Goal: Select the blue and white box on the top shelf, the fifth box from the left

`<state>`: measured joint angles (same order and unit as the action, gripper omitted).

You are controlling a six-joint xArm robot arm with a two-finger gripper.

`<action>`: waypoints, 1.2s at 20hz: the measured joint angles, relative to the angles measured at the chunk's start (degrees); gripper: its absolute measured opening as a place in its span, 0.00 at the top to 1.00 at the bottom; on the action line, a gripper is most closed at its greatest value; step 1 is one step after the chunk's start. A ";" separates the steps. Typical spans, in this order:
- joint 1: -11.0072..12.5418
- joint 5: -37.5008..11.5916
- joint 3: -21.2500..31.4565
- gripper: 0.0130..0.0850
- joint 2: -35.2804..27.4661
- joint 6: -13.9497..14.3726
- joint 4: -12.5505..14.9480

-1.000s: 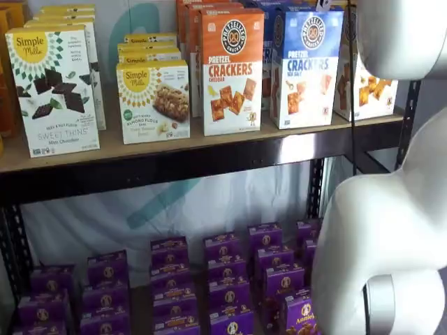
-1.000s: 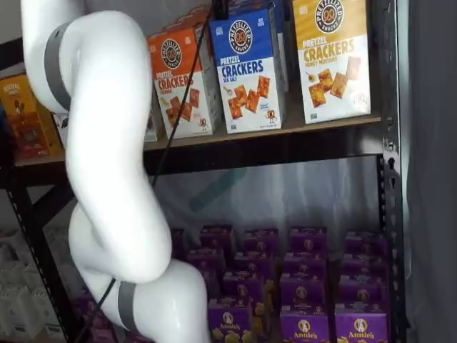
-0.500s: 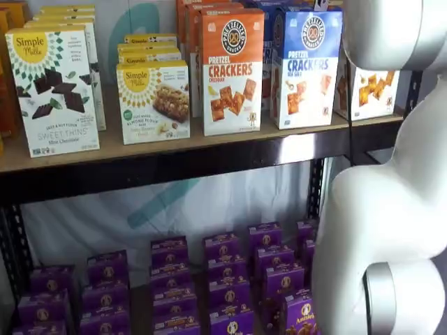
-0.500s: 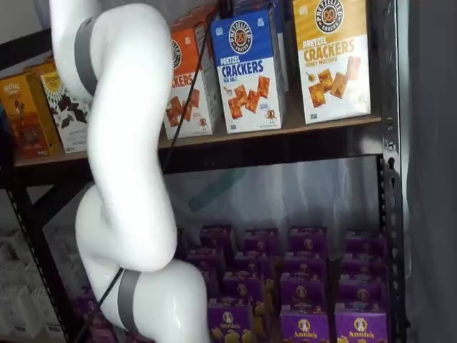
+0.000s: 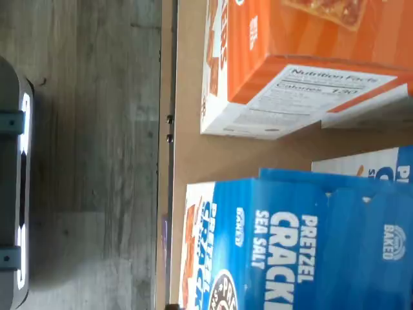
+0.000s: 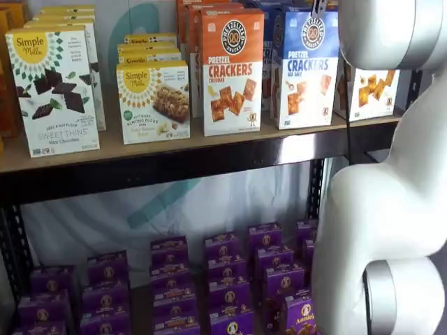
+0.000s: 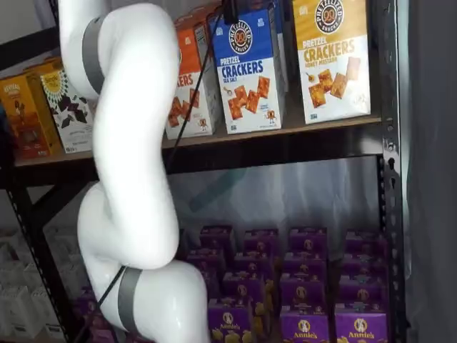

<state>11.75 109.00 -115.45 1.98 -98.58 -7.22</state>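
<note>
The blue and white box (image 6: 305, 70) stands upright on the top shelf (image 6: 174, 166), between an orange carton and a yellow-and-white carton. It also shows in a shelf view (image 7: 248, 71), and its blue top fills part of the wrist view (image 5: 303, 245). My gripper (image 7: 230, 8) shows only as black fingers at the view's upper edge, just above the box's top, with a cable hanging beside it. It shows the same way in a shelf view (image 6: 319, 7). No gap between the fingers can be made out. My white arm (image 6: 391, 209) hides the shelf's right end.
The orange cheddar carton (image 6: 232, 70) stands close on the box's left and the yellow-and-white carton (image 7: 331, 57) on its right. Simple Mills boxes (image 6: 52, 91) stand further left. Several small purple boxes (image 6: 223, 279) fill the lower level. A black upright (image 7: 389, 179) stands at the right.
My arm's upper links have swung towards the shelf and to the right in one shelf view, slightly to the left in the other. The black fingers stay above the blue and white box. The boxes have not moved.
</note>
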 joint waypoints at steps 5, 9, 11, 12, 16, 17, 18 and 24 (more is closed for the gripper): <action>-0.47 -1.09 1.82 0.00 0.26 0.06 0.61; -0.80 -1.51 3.11 0.00 0.61 0.10 1.18; -0.89 -1.63 3.67 0.00 0.81 0.07 1.43; -0.94 -1.65 3.95 0.00 0.90 0.05 1.56; -1.04 -1.56 4.77 0.00 1.18 0.00 1.89; -1.09 -1.63 5.10 0.00 1.33 0.00 1.99; -1.13 -1.76 5.44 0.00 1.51 0.00 2.04; -1.18 -2.88 7.63 0.00 2.69 0.10 1.71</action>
<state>10.57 106.12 -107.82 4.67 -98.48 -5.51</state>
